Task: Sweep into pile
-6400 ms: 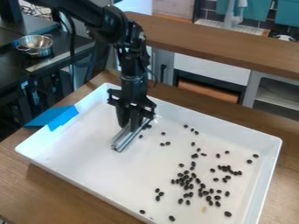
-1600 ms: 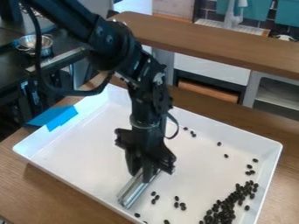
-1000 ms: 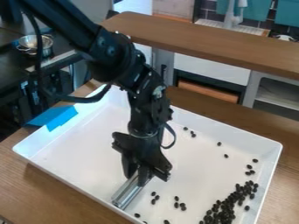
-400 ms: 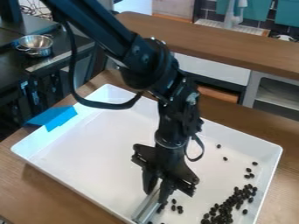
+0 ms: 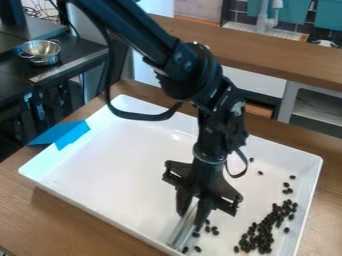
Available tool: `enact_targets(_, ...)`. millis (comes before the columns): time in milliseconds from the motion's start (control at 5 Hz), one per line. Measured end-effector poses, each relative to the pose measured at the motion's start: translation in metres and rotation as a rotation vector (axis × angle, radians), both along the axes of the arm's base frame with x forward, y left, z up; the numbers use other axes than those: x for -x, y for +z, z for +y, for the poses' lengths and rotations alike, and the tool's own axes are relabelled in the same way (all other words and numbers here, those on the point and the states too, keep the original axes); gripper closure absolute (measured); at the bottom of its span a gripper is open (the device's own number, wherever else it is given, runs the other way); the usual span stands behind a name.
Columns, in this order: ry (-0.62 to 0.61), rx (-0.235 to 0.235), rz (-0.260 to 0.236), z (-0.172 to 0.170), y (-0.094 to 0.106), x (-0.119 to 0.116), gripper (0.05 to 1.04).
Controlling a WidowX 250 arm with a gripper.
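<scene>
My gripper [image 5: 194,204] hangs low over the front middle of the white tray [image 5: 107,170], shut on a silver metal bar [image 5: 182,233]. The bar lies slanted at the tray floor, its lower end close to the front wall. Several black beans [image 5: 211,229] lie just right of the bar, and a bean or two sit beside its lower end. A dense pile of black beans [image 5: 264,230] stretches along the tray's right front part. A few loose ones [image 5: 287,187] are near the right wall, with others farther back, right of the arm.
Blue tape [image 5: 63,134] sticks to the tray's left rim. The tray stands on a wooden table [image 5: 73,217]. At the back left a metal bowl [image 5: 41,51] sits on a dark counter, and a wooden ledge [image 5: 267,52] runs behind the table.
From the tray's middle left, the gripper has come forward with the bar, then rightward along the front. The beans beside the bar have shifted right, and the scattered beans have gathered toward the right front.
</scene>
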State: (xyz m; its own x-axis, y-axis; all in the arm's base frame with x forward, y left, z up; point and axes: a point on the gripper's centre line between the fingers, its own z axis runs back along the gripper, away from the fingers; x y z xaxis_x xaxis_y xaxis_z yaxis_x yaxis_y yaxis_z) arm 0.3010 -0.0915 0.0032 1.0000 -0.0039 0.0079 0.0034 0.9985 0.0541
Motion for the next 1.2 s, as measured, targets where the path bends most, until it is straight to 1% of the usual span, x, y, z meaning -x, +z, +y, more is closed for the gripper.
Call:
enact_targets(200,0.033,0.004,0.021,-0.006,0.000,-0.004,0.768)
enact_targets(400,0.041,0.036,0.063,-0.029,0.002,-0.002,0.771)
enact_targets(600,0.028,0.069,0.088,-0.052,0.007,0.001,0.771)
enact_targets(800,0.024,0.082,0.090,-0.057,0.013,-0.002,0.771)
enact_targets(1000,0.026,0.079,0.095,-0.041,0.009,-0.004,0.771)
enact_targets(1200,0.044,0.073,0.078,-0.005,0.009,-0.009,0.771)
